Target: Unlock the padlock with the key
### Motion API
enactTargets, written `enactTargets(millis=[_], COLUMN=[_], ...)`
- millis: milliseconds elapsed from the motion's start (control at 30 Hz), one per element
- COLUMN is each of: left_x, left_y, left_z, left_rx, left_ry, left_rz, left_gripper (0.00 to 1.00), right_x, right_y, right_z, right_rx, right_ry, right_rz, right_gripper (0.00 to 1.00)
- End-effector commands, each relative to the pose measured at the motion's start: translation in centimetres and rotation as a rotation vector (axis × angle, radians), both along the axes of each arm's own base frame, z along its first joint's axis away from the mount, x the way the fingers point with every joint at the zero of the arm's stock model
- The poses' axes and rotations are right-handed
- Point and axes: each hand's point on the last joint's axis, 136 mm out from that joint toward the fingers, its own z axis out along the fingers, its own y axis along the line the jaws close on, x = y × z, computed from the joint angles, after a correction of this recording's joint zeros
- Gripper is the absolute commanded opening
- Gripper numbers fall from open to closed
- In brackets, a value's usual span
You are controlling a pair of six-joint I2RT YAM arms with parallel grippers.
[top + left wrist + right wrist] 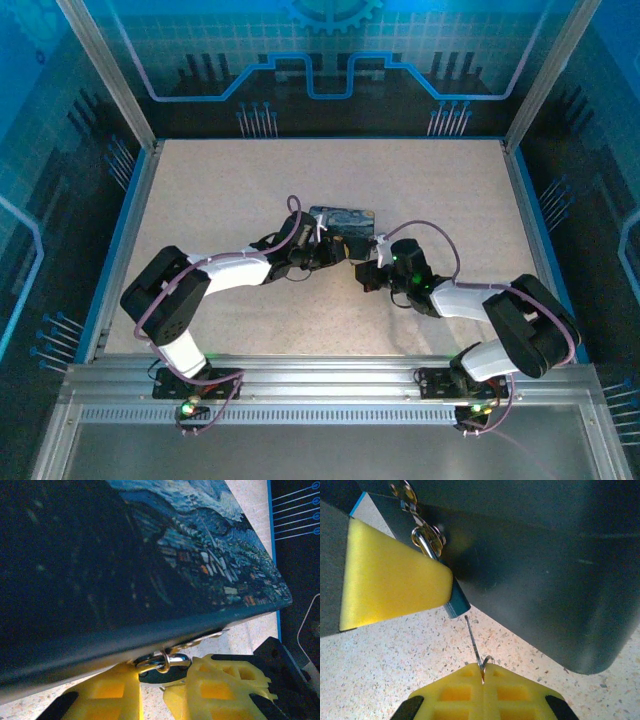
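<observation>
The padlock hangs from the hasp of the blue painted tin (342, 226). In the left wrist view its silvery shackle (162, 661) loops through the hasp ring, and its dark body sits between my left gripper's yellow fingers (107, 695). My left gripper (159, 682) is shut on it. In the right wrist view the padlock's bluish end (456, 603) pokes out below the left finger (390, 580). My right gripper (483, 676) is shut on the thin key (474, 642). The key's tip points at the padlock's end, a small gap away.
The tin's dark side wall (545, 570) stands close on the right of the key. Speckled tabletop (395, 665) lies bare below. Both arms meet at mid-table, left gripper (333, 252) and right gripper (363, 272), inside a blue-walled enclosure.
</observation>
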Motion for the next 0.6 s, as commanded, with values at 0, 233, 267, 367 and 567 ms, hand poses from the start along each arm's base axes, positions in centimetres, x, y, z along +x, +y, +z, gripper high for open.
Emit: enactTargets(millis=[0,233,267,367,567], left_x=[0.63,0.65,0.67,0.61,0.57], left_y=[-1.44,-1.45,-1.46,-1.45,-1.56], left_z=[1.99,1.96,1.97,1.85,1.93], left_rx=[-0.054,-0.056,-0.056,-0.055,-0.06], left_ry=[-0.049,-0.046,-0.047,-0.043,-0.042], left_rz=[-0.03,-0.027,-0.027,-0.028,-0.03], left_gripper=[0.18,0.18,0.18,0.18,0.18], right_x=[0.58,0.58,0.55,0.51,0.96], right_y=[1.08,1.36,1.42,1.35,1.48], right_z=[2.31,2.7,2.74,2.76,2.91], right_rx=[0.05,0.062,0.064,0.065,0.081], right_ry=[-0.06,-0.066,-0.066,-0.07,-0.075], right_rz=[0.014,0.028,0.031,0.029,0.014], right_gripper=[0.0,0.0,0.0,0.0,0.0])
